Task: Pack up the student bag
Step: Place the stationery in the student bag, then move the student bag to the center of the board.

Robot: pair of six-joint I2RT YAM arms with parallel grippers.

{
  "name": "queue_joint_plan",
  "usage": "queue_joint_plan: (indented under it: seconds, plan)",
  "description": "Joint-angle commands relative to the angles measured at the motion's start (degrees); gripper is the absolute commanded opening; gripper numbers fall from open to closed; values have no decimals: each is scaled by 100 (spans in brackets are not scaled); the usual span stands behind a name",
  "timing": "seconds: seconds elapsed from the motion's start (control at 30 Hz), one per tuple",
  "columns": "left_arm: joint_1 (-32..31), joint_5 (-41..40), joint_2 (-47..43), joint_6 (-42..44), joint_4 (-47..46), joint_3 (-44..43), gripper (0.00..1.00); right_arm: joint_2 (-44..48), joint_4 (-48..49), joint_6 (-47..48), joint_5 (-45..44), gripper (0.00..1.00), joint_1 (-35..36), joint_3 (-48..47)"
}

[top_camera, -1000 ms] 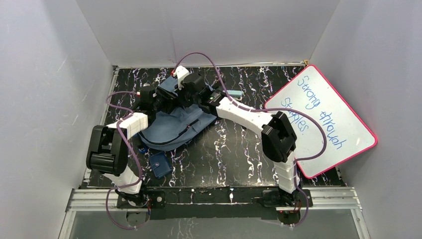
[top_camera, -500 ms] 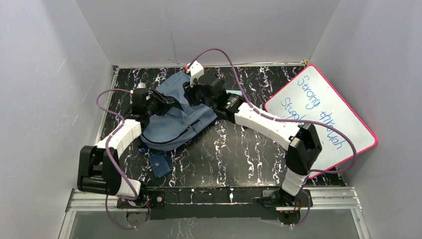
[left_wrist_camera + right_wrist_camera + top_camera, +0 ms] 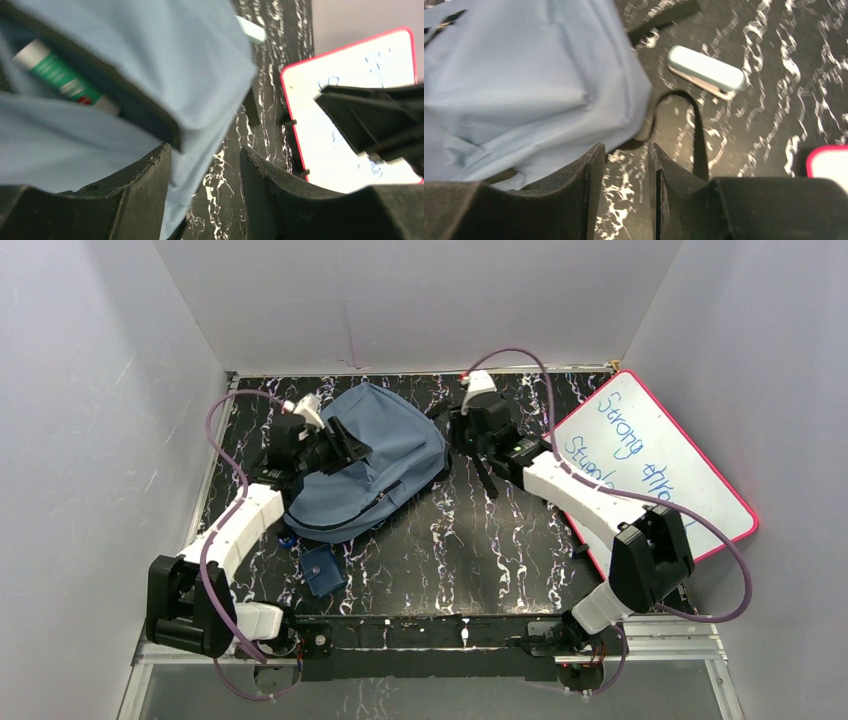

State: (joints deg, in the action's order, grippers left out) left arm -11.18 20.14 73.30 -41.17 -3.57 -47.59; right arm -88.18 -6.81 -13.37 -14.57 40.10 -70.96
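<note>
Near the near-left corner of the desk (image 3: 450, 550) you've got a small dark-blue pouch (image 3: 322, 572), lying flat, apart from the bag. Past it, the student bag (image 3: 385, 455) sits on the left half of the desk, running toward the far edge, slate-blue with a black zipper line.

Your left end effector (image 3: 205, 150) hangs over the bag's left side with its jaws spread. A fold of bag fabric sits in the gap, along one finger, but is not pinched. In the left wrist view the bag's opening shows a white-and-green tube (image 3: 65, 80) inside.

Your right end effector (image 3: 625, 147) is just off the bag's right side, jaws apart, holding nothing, bare desk between them. A black strap (image 3: 696, 130) loops on the desk there.

Beyond it lies a pale-blue stapler (image 3: 706, 72). A red-framed whiteboard (image 3: 660, 490) leans at the right edge.
</note>
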Motion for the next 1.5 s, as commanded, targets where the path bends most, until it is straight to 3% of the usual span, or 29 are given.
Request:
queue_joint_plan:
  seconds: [0.0,0.17,0.4,0.7,1.23,1.47]
  plan:
    - [-546,-169,91,1186,533,-903,51,451,-16,-706,456,46,-583,457]
    - [-972,-389,335,1597,823,-1334,54,677,-70,-925,774,50,-1003,872]
    - [-2075,-1257,1097,3077,1641,-2309,59,655,-110,-1020,1041,55,-1233,1089]
    - [-3481,-3880,2530,5006,2288,-3334,65,676,-109,-1080,1222,58,-1314,1222]
    - [-3700,-6057,3615,6172,1670,-3613,63,931,-39,-1160,1342,59,-1355,1621]
    - [-3699,-5363,2850,5832,1340,-3336,60,917,26,-1198,1410,59,-1352,1692]
